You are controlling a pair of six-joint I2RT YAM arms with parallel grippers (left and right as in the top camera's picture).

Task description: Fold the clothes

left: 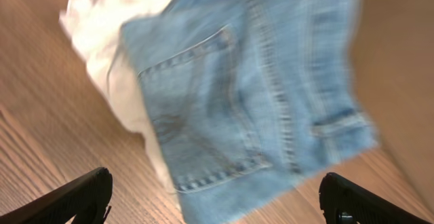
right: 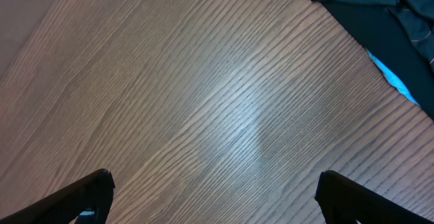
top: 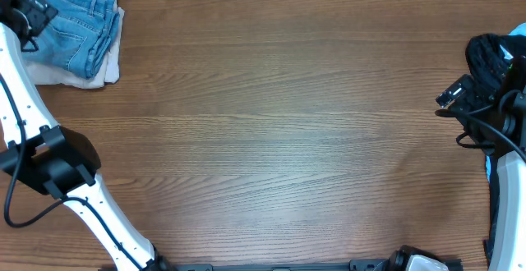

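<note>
The clothes, light blue denim jeans (top: 78,26), lie folded small at the table's far left corner, on top of a cream-white garment (top: 108,64). In the left wrist view the jeans (left: 258,95) show a stitched back pocket, blurred. My left gripper (top: 39,16) hovers at their left edge. It (left: 217,200) is open, fingers wide apart with the jeans' near corner below the gap, and grips nothing. My right gripper (top: 449,100) sits at the table's right side, far from the jeans. It (right: 213,193) is open over bare wood.
A black garment (top: 491,56) lies bunched at the right edge, just behind my right gripper; it (right: 380,10) fills the top right of the right wrist view, with a bright blue patch beside it. The cream garment (left: 108,34) sticks out left of the jeans. The brown wooden table (top: 271,131) spans the middle.
</note>
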